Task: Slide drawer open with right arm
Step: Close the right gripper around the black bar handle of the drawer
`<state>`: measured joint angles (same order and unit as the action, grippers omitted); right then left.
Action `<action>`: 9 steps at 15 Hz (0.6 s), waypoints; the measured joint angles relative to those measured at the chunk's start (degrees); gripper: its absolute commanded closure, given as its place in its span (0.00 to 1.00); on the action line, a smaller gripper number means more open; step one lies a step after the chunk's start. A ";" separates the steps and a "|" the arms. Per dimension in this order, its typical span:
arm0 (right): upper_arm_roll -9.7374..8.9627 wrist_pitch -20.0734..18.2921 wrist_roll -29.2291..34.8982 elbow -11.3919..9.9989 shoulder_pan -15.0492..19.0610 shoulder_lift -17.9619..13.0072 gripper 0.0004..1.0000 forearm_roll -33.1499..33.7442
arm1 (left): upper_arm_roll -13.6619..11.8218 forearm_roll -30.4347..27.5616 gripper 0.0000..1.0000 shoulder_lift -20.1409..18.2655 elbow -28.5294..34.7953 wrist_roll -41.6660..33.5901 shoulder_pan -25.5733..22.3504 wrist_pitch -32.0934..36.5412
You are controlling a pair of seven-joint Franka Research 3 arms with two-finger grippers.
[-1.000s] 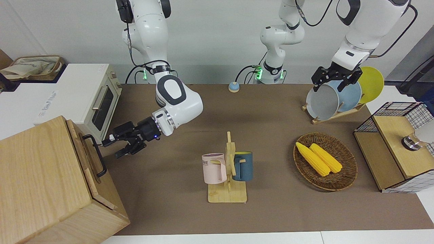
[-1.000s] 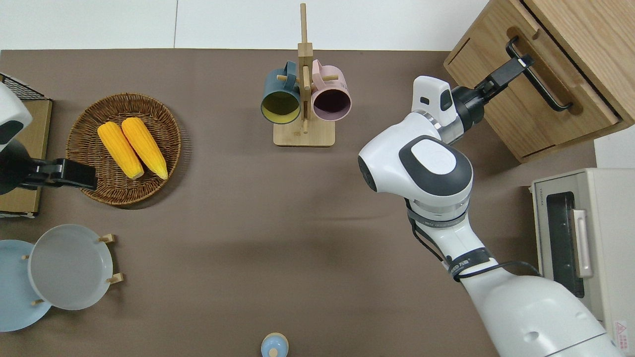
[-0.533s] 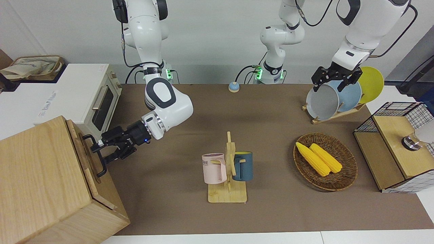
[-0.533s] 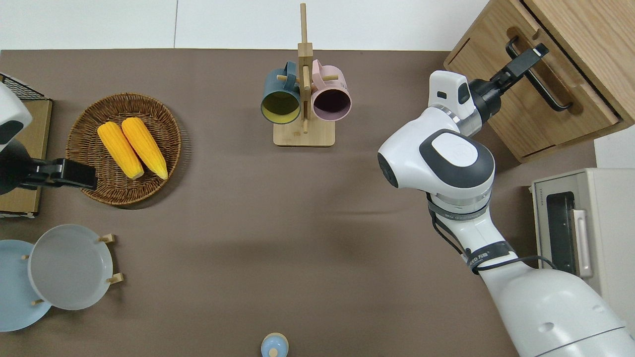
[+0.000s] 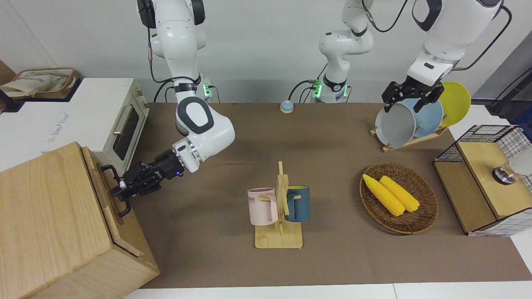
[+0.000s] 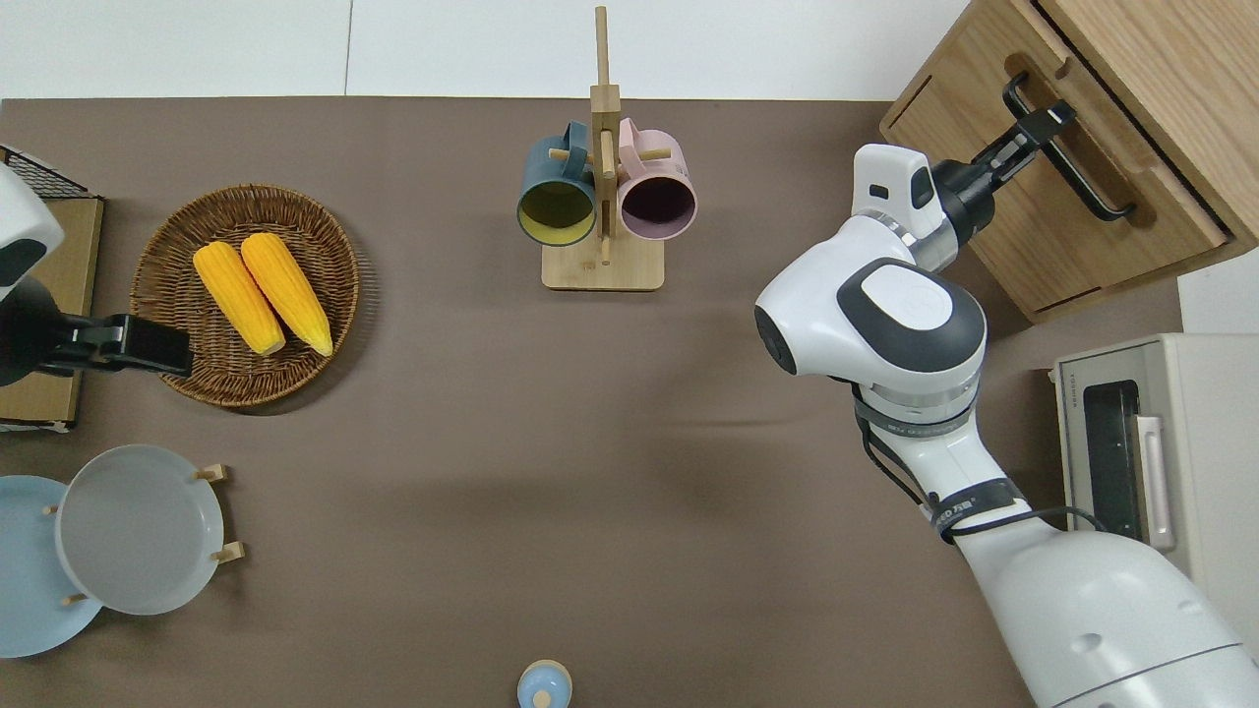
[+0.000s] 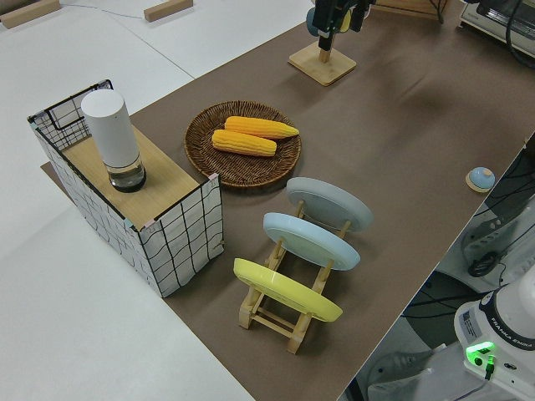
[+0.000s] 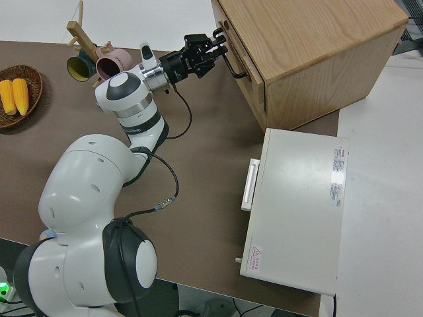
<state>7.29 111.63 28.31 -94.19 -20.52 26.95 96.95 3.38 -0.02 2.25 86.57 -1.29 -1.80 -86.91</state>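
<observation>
The drawer [image 6: 1057, 211] is the wide light-wood front of the pale cabinet [image 5: 50, 216] at the right arm's end of the table, and it sits closed in the cabinet. Its black loop handle [image 6: 1092, 187] runs across the front. My right gripper [image 5: 120, 190] reaches sideways to about the middle of the handle, and its fingers are closed around the bar; it also shows in the overhead view [image 6: 1045, 123] and the right side view [image 8: 215, 43]. My left arm is parked, its gripper [image 5: 402, 106] open.
A white toaster oven [image 5: 99, 116] stands beside the cabinet, nearer to the robots. A mug rack [image 5: 280, 207] is mid-table. A basket of corn [image 5: 428, 207], a plate rack [image 5: 411, 120] and a wire-mesh box [image 5: 486, 174] sit toward the left arm's end.
My right gripper moved from open space in front of the cabinet to the drawer handle, and its fingers closed on the bar. The drawer has not moved. The left arm stayed still.
</observation>
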 measured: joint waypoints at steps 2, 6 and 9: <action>-0.03 0.83 1.12 -0.41 0.40 -0.02 1.00 0.80 | 0.00 0.00 0.01 0.00 0.00 0.00 0.00 0.00; -0.04 0.85 1.31 -0.50 0.42 -0.03 1.00 1.06 | 0.00 0.00 0.01 0.00 0.00 0.00 0.00 0.00; -0.05 0.81 1.33 -0.51 0.40 -0.03 1.00 1.06 | 0.00 0.00 0.01 0.00 0.00 0.00 0.00 0.00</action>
<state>7.25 112.44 29.64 -94.70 -20.12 26.92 98.01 3.38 -0.02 2.25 86.57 -1.29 -1.80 -86.91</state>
